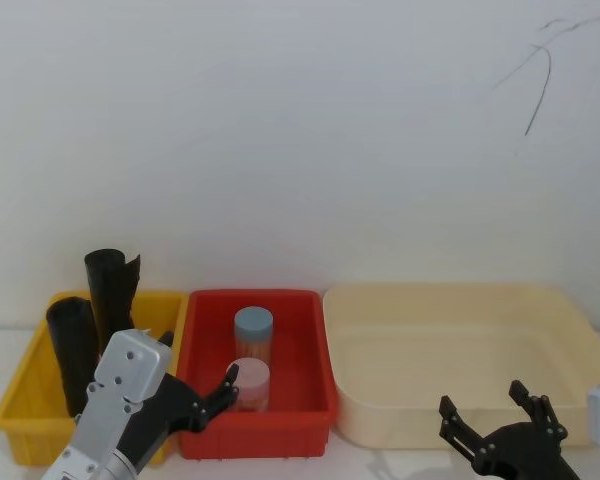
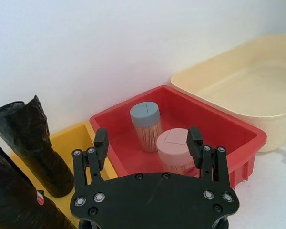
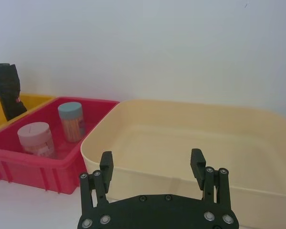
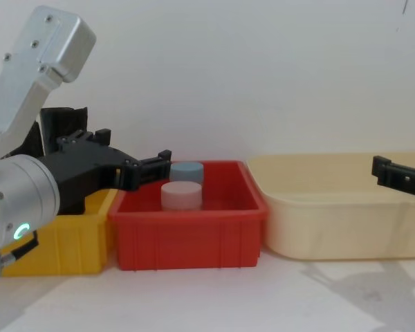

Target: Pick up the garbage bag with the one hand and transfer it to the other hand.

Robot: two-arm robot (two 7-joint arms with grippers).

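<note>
The garbage bag [image 1: 70,345] is the shorter, tight black roll standing in the yellow bin [image 1: 25,415]; its red mark shows in the left wrist view on the garbage bag [image 2: 12,205]. My left gripper [image 1: 195,365] hangs open and empty to the right of it, over the edge between the yellow and red bins. The left wrist view shows this left gripper [image 2: 148,143] with its jaws wide apart, and the chest view shows the left gripper [image 4: 137,145] above the bins. My right gripper [image 1: 483,398] is open and empty in front of the cream tub, as the right wrist view confirms.
A taller black roll [image 1: 110,285] with a ragged top stands behind the bag in the yellow bin. The red bin [image 1: 310,410] holds a blue-lidded jar [image 1: 253,335] and a pink-lidded jar [image 1: 249,385]. A large cream tub [image 1: 460,345] sits right. A white wall is behind.
</note>
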